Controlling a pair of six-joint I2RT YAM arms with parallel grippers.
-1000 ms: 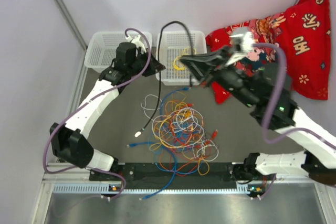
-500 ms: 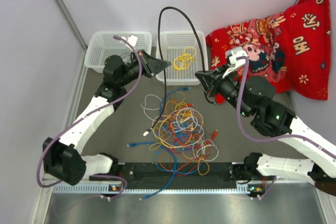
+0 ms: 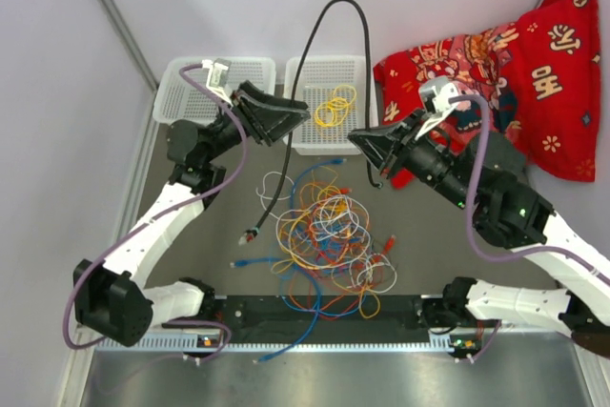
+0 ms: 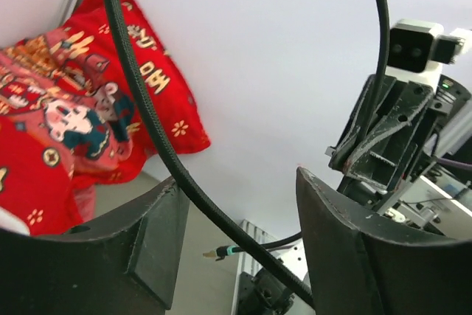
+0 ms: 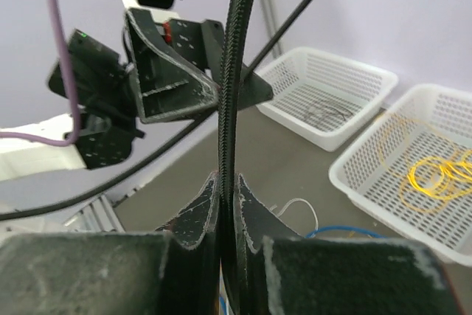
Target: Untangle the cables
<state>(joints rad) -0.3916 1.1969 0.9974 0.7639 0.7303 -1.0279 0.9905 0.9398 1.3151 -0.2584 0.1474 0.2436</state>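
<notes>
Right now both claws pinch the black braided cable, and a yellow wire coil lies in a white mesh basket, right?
Not quite: only the right gripper pinches the black braided cable; the left wrist view shows the left gripper open around it. Rest holds.

Black cable (image 5: 227, 108) arcs high from the right gripper (image 3: 355, 137), which pinches it. It crosses above the baskets (image 3: 355, 92) and slants down between the parted jaws of the left gripper (image 3: 295, 124) to the table (image 3: 219, 197), barring the middle. The tangle (image 3: 329, 235) fills the table centre, with bare strips on either side. Cloth (image 3: 534, 54) crowds the far right corner.
</notes>
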